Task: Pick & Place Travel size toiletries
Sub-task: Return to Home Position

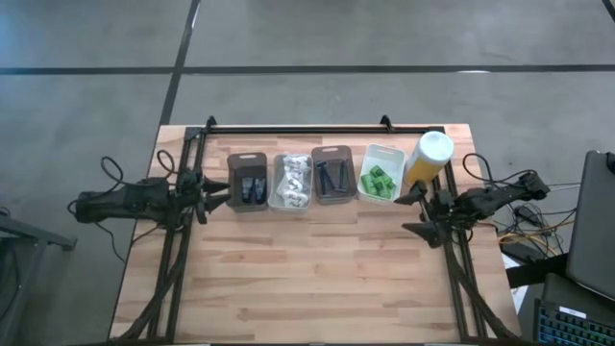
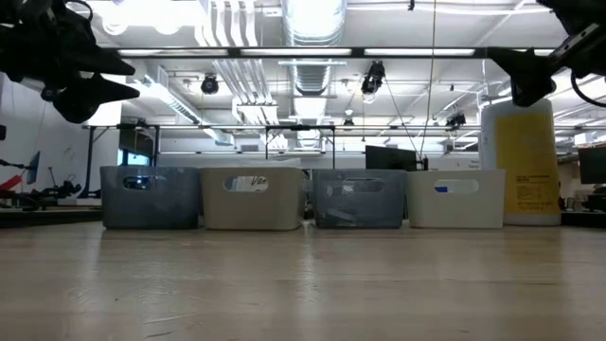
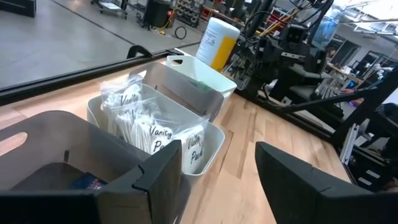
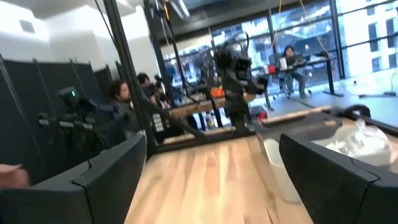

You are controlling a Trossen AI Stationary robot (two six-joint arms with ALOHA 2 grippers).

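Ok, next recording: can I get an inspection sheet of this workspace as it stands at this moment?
Surface: wooden table, nothing loose seen on it.
Job's things: navy packets, white sachets, razors and green bottles, each kind in its own bin of the row of bins.
Clutter: yellow bottle upright at the row's right end.
Grippers: left gripper beside the packets' bin, jaws open, empty; right gripper near the yellow bottle, jaws open, empty.
Cables: tangle of cables off the table's right edge.
Surroundings: concrete floor; people in the room behind.
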